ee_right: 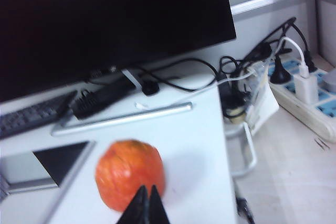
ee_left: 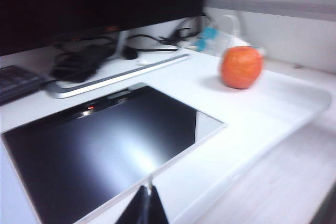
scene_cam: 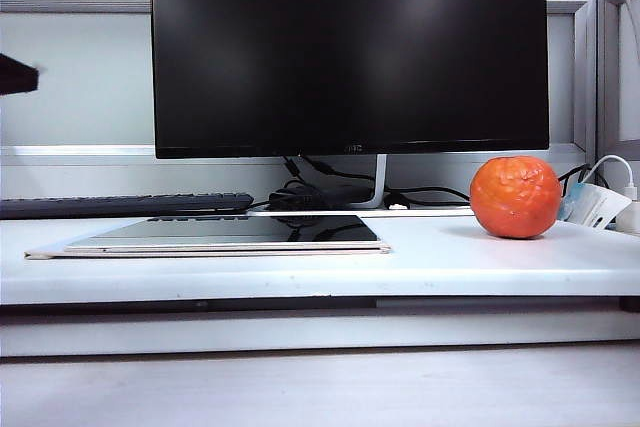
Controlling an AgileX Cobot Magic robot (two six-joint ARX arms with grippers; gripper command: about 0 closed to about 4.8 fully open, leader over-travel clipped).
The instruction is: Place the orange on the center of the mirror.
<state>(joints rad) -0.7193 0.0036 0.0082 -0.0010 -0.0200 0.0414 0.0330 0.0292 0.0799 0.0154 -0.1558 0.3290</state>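
Note:
The orange (scene_cam: 515, 197), bright and bumpy, rests on the right part of the white shelf, apart from the mirror (scene_cam: 230, 234). The mirror is a thin dark slab with a pale edge, lying flat left of centre. In the left wrist view my left gripper (ee_left: 146, 191) is shut and empty, hovering over the mirror's (ee_left: 105, 150) near edge, with the orange (ee_left: 241, 66) well beyond it. In the right wrist view my right gripper (ee_right: 147, 191) is shut and empty, its tips just in front of the orange (ee_right: 128, 174). A corner of the mirror (ee_right: 58, 161) shows beside the orange.
A big black monitor (scene_cam: 350, 47) stands behind the mirror, with a black keyboard (scene_cam: 120, 205) to its left. Cables and a dark adapter (scene_cam: 320, 193) lie at the monitor's foot. A white power strip (ee_right: 310, 103) with plugs sits past the shelf's right end.

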